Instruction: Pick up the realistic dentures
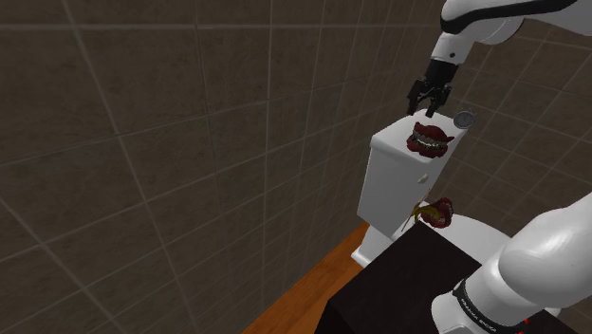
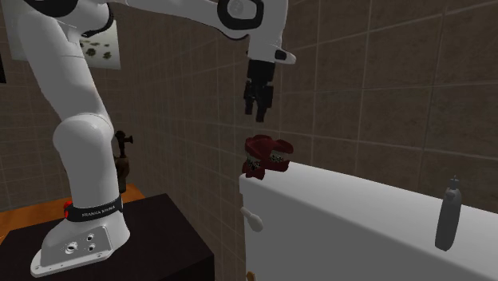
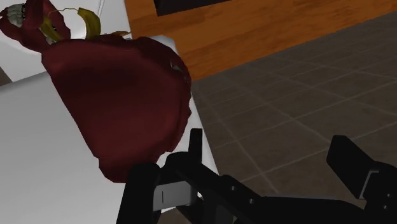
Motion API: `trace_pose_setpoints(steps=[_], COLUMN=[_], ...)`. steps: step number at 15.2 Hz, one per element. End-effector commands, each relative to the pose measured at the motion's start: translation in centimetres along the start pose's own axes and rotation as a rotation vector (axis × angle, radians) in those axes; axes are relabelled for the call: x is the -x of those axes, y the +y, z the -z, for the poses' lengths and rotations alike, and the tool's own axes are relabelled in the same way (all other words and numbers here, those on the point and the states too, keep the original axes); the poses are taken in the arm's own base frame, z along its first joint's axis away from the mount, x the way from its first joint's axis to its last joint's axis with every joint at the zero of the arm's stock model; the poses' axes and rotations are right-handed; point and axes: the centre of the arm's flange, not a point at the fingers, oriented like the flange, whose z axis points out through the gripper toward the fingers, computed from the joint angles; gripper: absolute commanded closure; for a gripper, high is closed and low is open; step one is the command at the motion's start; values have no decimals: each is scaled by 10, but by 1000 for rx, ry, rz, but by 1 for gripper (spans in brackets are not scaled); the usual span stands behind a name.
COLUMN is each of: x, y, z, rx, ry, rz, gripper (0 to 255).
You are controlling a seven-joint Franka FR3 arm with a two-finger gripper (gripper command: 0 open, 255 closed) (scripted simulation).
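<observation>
1. Gripper (image 1: 429, 99): the jaws stand wide apart and hold nothing. It hangs above the toilet tank (image 1: 394, 190) with the fingers pointing down at the lid.
2. Dentures (image 1: 429, 140): dark red gums with pale teeth. They lie on the tank lid at one end, close under the gripper but not touching it.
3. Step in hand: the approach, with the grasp not yet made.
4. Next move, as a judgement: in the wrist view the dentures (image 3: 121, 95) sit off to the side of one finger, not in the gap of the gripper (image 3: 267, 153). A small sideways shift over the tank looks needed to centre them, then a drop and a squeeze. The piece lies near the lid's edge, so a nudge could push it off.
5. Second exterior view:
   - A clear gap shows between the gripper (image 2: 257, 108) and the dentures (image 2: 266, 156).
   - A grey bottle (image 2: 449, 219) stands at the far end of the tank (image 2: 359, 223), well apart from both.
6. Shoulder view:
   - A round grey thing shows at the far corner of the tank, apart from the dentures.
   - A red and yellow thing (image 1: 438, 211) lies below the tank front.
   - The dark stand (image 1: 408, 285) is nearer the camera than the tank.
</observation>
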Motion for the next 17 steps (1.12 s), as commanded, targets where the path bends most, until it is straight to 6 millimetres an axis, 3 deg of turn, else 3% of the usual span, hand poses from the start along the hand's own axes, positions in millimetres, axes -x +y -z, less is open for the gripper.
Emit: trace_pose_setpoints(steps=[1, 8, 17], x=[-17, -62, -66], y=[26, 120, 128], z=[-3, -13, -52], rx=[-17, -81, -81], ry=[-13, -59, -60], rz=[-35, -156, -157], gripper=[0, 0, 0])
